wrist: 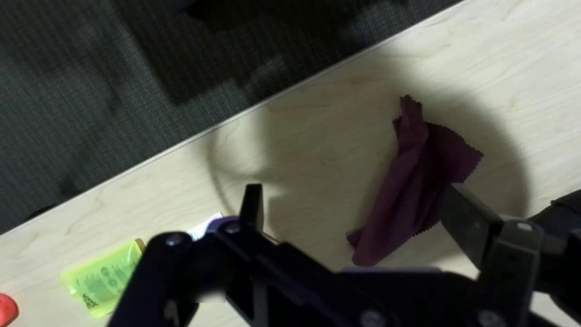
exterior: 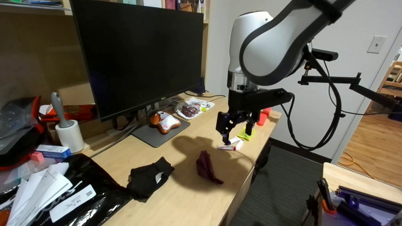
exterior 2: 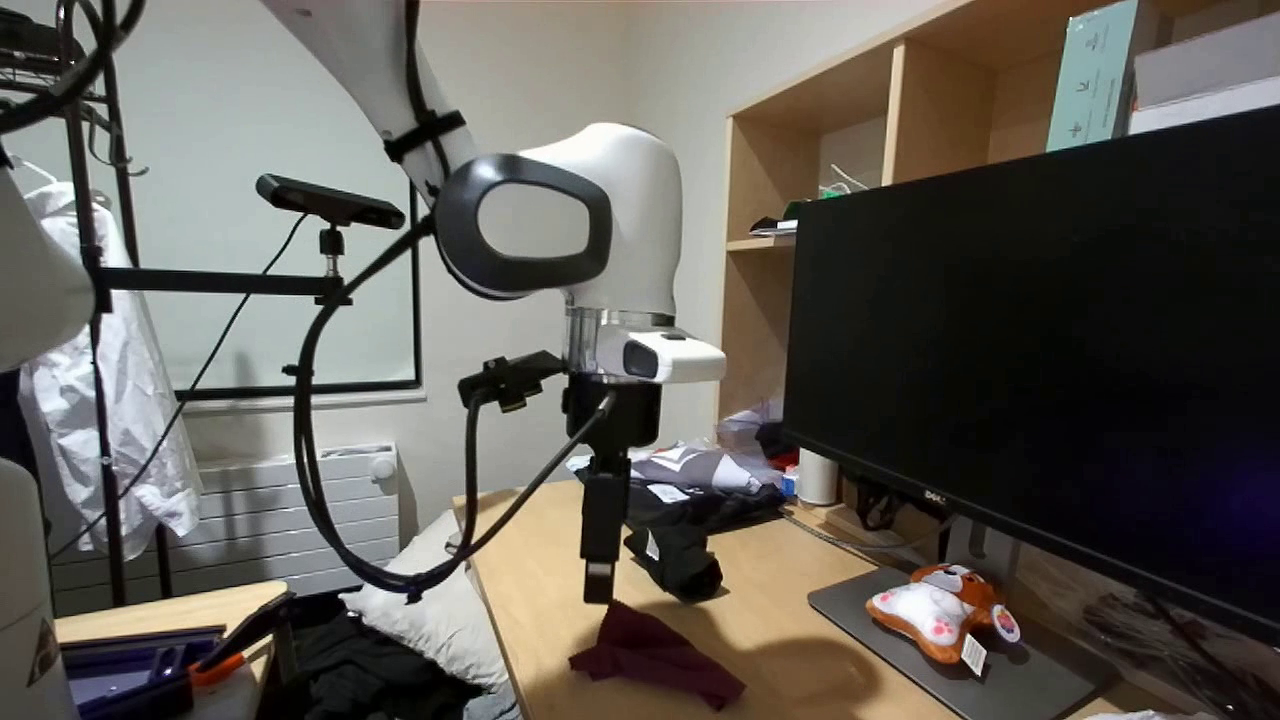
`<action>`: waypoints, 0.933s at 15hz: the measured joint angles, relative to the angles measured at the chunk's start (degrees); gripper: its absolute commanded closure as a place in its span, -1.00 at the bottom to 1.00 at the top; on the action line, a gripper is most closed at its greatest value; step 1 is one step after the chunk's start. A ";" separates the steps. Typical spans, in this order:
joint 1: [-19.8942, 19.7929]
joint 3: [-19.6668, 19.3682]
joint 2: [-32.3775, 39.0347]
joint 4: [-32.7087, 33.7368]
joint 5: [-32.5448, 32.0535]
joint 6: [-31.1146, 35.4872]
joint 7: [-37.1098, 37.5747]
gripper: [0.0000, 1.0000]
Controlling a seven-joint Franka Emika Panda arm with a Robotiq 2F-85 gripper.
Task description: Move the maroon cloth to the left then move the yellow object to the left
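The gripper (wrist: 352,187) is held above the counter (exterior: 188,207), and its jaws are spread wide, with a broad gap seen between them in the wrist view. The maroon cloth (exterior: 206,167) is crumpled on the counter, lower than the jaws and apart from them; in the wrist view, its edge is partly hidden by one of the jaws. In an exterior view, bare counter is seen between the maroon cloth and a black cloth (exterior: 147,180). The yellow packet (wrist: 104,277) is laid near the counter's edge, well apart from the maroon cloth. In an exterior view, the packet is seen near a small red-ended tube (exterior: 224,147) and a red object (exterior: 262,118). Below the monitor (exterior: 144,56), a plush toy (exterior: 165,122) is set on the stand's base (exterior: 150,138). A lint roller (exterior: 69,136) is stood upright beside a blue-and-white box (exterior: 53,151).
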 measured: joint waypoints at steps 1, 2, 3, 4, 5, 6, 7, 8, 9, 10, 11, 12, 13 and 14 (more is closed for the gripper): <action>0.05 -0.42 1.41 0.59 0.47 -0.01 0.00 -1.00; 0.16 -0.75 2.54 1.22 1.41 -0.12 -0.10 -1.00; 0.24 -0.89 3.20 1.67 1.91 -0.16 -0.13 -1.00; 0.28 -0.94 3.51 1.97 2.10 -0.18 -0.13 -1.00; 0.31 -0.95 3.57 2.06 2.13 -0.20 -0.13 -1.00; 0.34 -0.95 3.56 2.09 2.14 -0.21 -0.13 -1.00; 0.36 -0.96 3.57 2.09 2.14 -0.21 -0.13 -1.00; 0.39 -1.01 3.57 2.09 2.13 -0.21 -0.13 -1.00; 0.47 -1.04 3.60 2.05 2.28 0.30 -0.08 -1.00; 0.76 -1.04 3.75 2.05 3.31 0.62 -0.07 -1.00; 1.18 -0.98 4.19 2.02 4.42 1.81 -0.06 -1.00; 1.74 -0.91 4.97 1.97 5.52 4.11 0.17 -1.00; 2.45 -0.76 6.22 1.97 6.72 6.20 0.23 -1.00; 3.16 -0.59 7.77 1.97 7.52 8.42 0.38 -1.00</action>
